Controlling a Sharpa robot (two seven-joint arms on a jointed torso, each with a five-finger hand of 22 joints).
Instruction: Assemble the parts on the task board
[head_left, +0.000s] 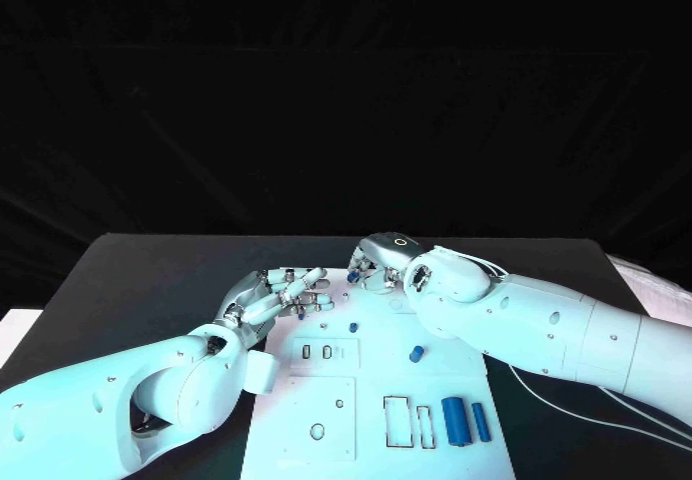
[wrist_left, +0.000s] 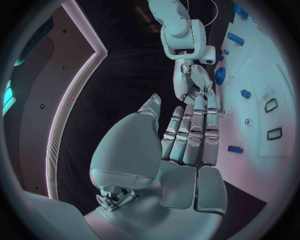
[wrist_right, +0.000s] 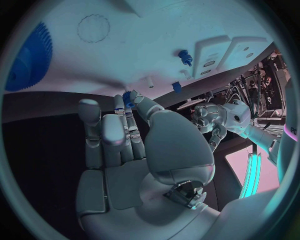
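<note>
The white task board (head_left: 368, 400) lies in the middle of the black table. My right hand (head_left: 378, 262) hovers over the board's far edge and pinches a small blue part (wrist_right: 128, 97) between thumb and fingertips; the same part (head_left: 351, 272) shows blue at its fingertips from above. My left hand (head_left: 283, 290) reaches to the board's far left corner, fingers stretched out side by side (wrist_left: 190, 131), holding nothing. Its fingertips nearly meet my right hand (wrist_left: 191, 80). A blue gear (wrist_right: 28, 56) lies on the board close to the right hand.
Two long blue cylinders (head_left: 456, 420) lie near the board's front right beside rectangular slots (head_left: 397, 420). A short blue piece (head_left: 417, 352) and a tiny blue peg (head_left: 355, 326) stand mid-board. The black table (head_left: 144, 280) extends left of the board.
</note>
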